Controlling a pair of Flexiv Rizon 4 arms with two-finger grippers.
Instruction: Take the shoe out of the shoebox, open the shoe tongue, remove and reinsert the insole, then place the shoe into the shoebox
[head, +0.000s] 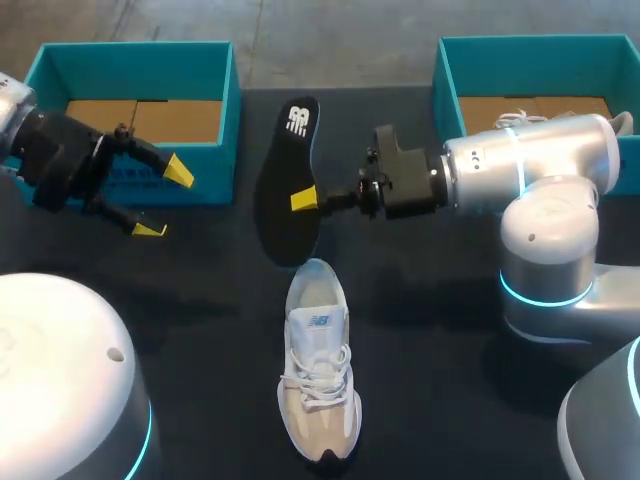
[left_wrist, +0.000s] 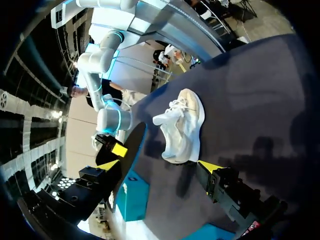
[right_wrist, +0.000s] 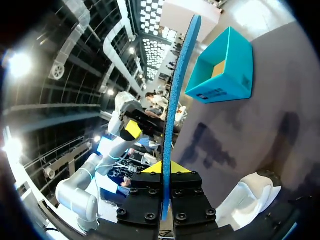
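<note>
The left shoebox (head: 228, 120) sat well away from the shoe (head: 318, 370), out past its heel and to the left. The left hand (head: 165, 200) hung in front of that box, its 2 fingers apart and gripping nothing, too far from the shoe to help.

The insole (head: 290, 170) was out of the shoe and held up off the surface (head: 430, 380), beyond the shoe's heel, with its broad end nearest the heel opening. The right hand (head: 305, 200) was clamped on it across the middle, 1 finger on each face. The shoe lay alone on its sole, laced, with its toe pointing away from the insole.

The right shoebox (head: 445, 90) stood far off to the shoe's right.

Reinsertion looked like the step in hand. To do it well, the left hand should probably come to the shoe first and pin the collar or lift the tongue, since a light shoe would likely slide under a push. The insole's broad end should then go in at a slant, aimed at the toe, and be slid forward before the heel end is pressed flat. With the grip so central, the free ends might flex and catch on the laces.
</note>
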